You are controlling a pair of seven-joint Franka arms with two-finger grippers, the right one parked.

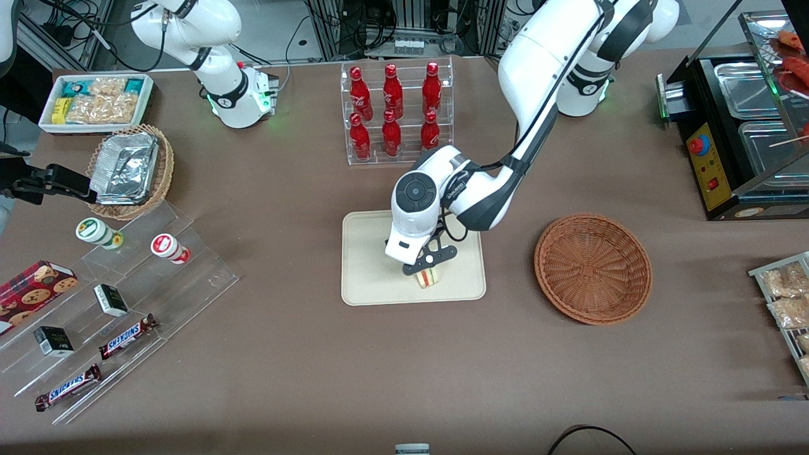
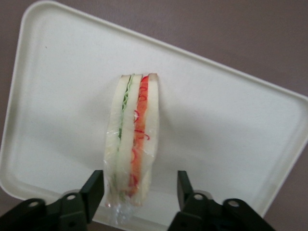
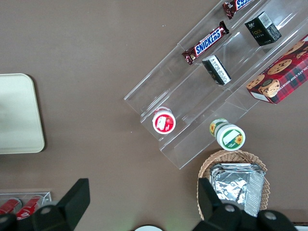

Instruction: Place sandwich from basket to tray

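Here, my gripper hangs over the tray, its two fingers spread apart on either side of the one sandwich, neither pressing it. The sandwich stands on edge on the tray. One basket lies beside the tray, toward the working arm's end.

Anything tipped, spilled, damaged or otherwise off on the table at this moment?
Nothing stands out. The sandwich stands on edge on the tray, wrapper intact, with the left arm's hand open astride it, fingers clear of both sides. The basket sits upright beside the tray, with nothing in it. No spills show.
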